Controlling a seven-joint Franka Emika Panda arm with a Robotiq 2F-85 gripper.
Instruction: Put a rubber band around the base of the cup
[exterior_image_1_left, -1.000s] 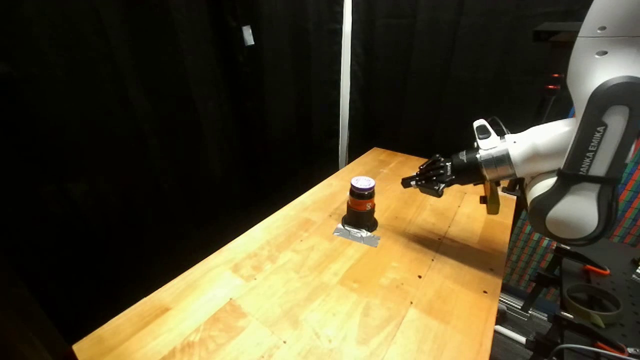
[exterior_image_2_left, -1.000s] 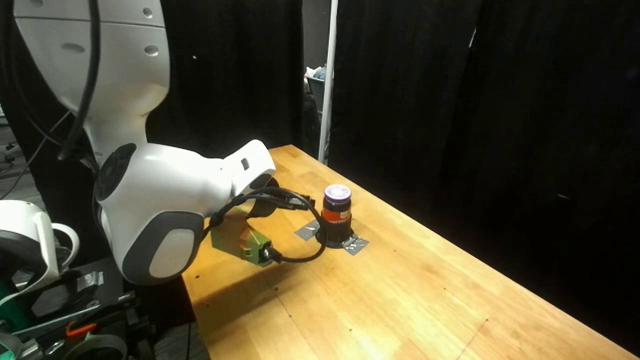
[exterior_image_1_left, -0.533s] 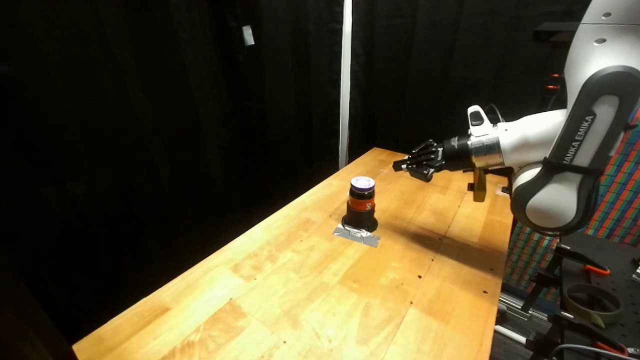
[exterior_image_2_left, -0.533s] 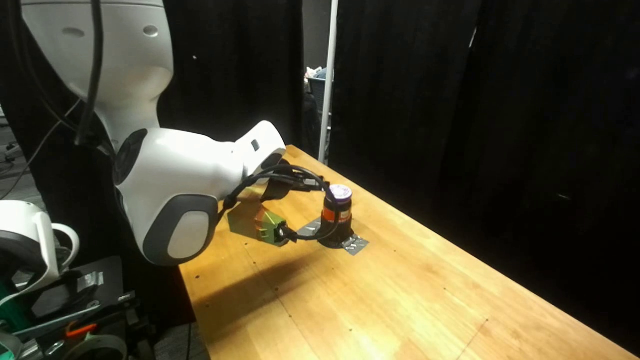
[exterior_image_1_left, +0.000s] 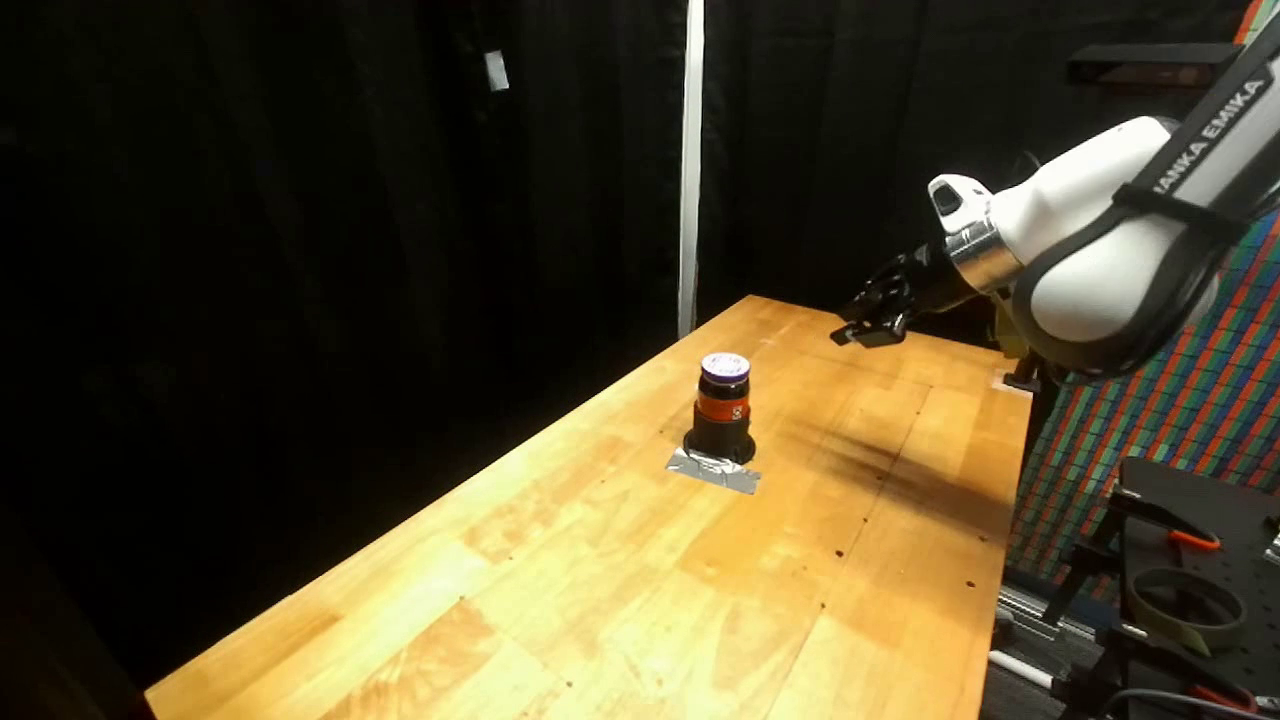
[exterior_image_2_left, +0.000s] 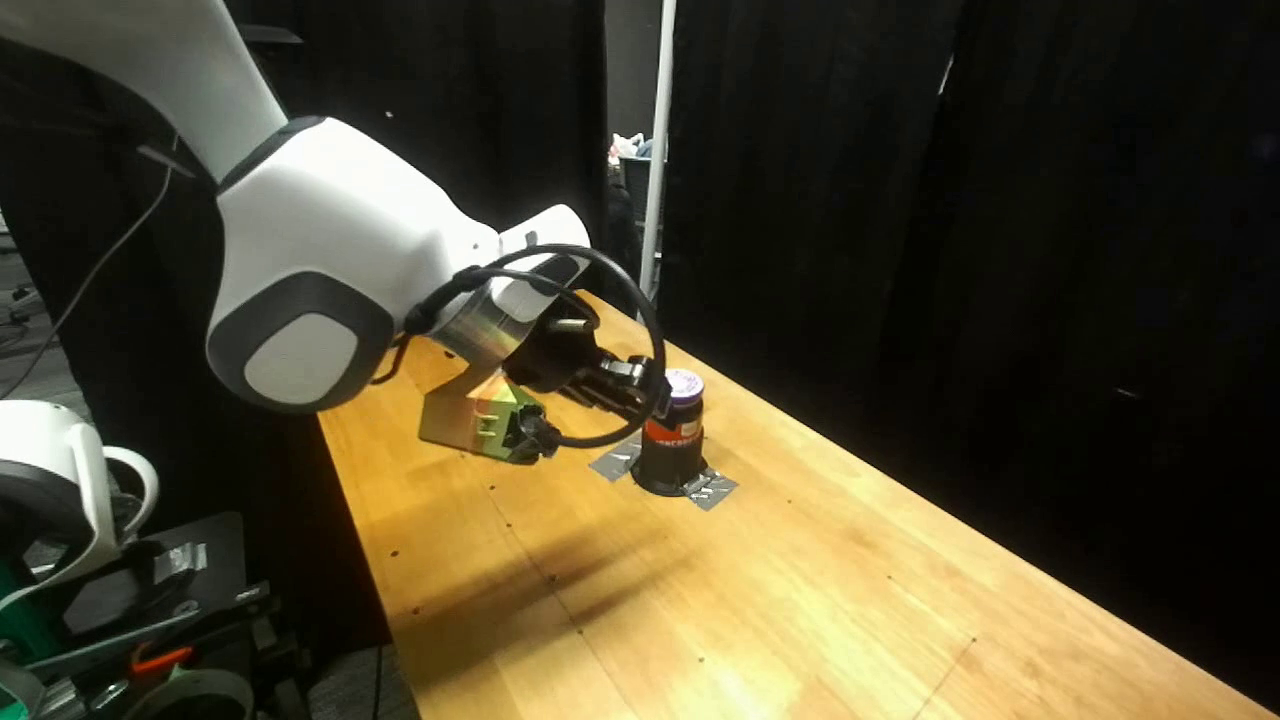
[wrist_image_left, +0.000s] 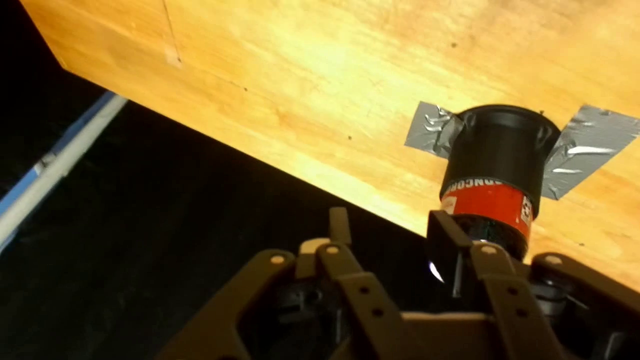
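Observation:
The cup (exterior_image_1_left: 724, 400), in both exterior views, is a small upright dark cylinder with an orange-red band and a purple-rimmed whitish top. Its lower part sits in a black round base (exterior_image_1_left: 718, 440) on the wooden table (exterior_image_1_left: 600, 560). In the other exterior picture, the cup (exterior_image_2_left: 672, 432) is partly behind my cable. My gripper (exterior_image_1_left: 845, 328) is above the table, beside the cup and apart from it, tilted downward. In the wrist view the gripper (wrist_image_left: 387, 222) is open and empty; its right finger overlaps the cup (wrist_image_left: 487, 202), hiding its top. I see no rubber band.
Silver tape strips (wrist_image_left: 592, 145) hold the base to the table. A black cable (exterior_image_2_left: 645, 300) loops out from my wrist, by a green camera housing (exterior_image_2_left: 470, 425). Black curtain and a white pole (exterior_image_1_left: 690, 170) stand behind the table. A cart with a tape roll (exterior_image_1_left: 1190, 605) is beside it.
My arm has risen and the wrist has tilted, so the gripper points more downward. The gripper first shifted toward the table's far edge, then drew back. The cup has not moved.

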